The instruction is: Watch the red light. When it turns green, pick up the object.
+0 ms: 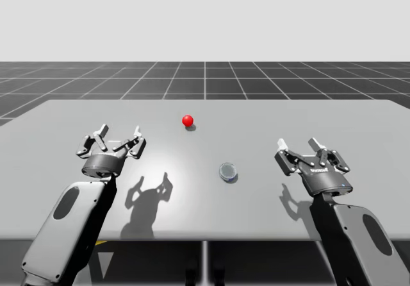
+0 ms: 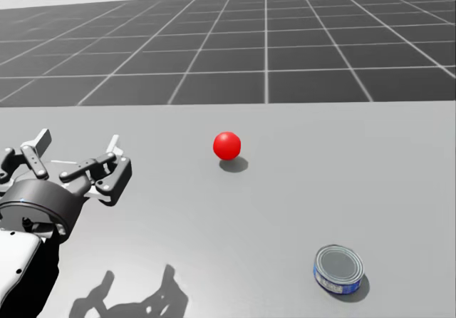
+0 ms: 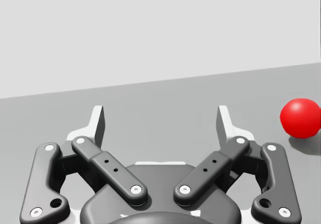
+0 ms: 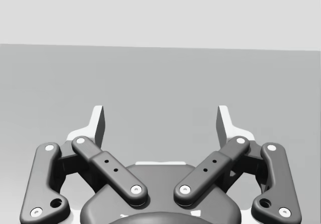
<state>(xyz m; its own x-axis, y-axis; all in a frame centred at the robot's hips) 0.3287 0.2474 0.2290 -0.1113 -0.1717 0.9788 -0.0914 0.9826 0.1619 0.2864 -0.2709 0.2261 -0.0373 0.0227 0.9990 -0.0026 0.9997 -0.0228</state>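
Note:
A red ball light (image 1: pixel 188 120) (image 2: pixel 226 145) sits on the grey table toward its far middle. Nearer me lies a short round tin can (image 1: pixel 228 171) (image 2: pixel 338 268) with a silver lid and blue side, upright. My left gripper (image 1: pixel 117 140) (image 2: pixel 77 154) (image 3: pixel 161 121) hovers open over the table's left, well apart from the can; the red ball (image 3: pixel 300 117) shows ahead of it and off to its right side. My right gripper (image 1: pixel 303 147) (image 4: pixel 161 121) is open at the right, to the right of the can, with nothing between its fingers.
The grey table (image 1: pixel 64 126) spreads wide around both arms, its front edge near my body. A dark gridded floor (image 1: pixel 205 77) lies beyond the far edge.

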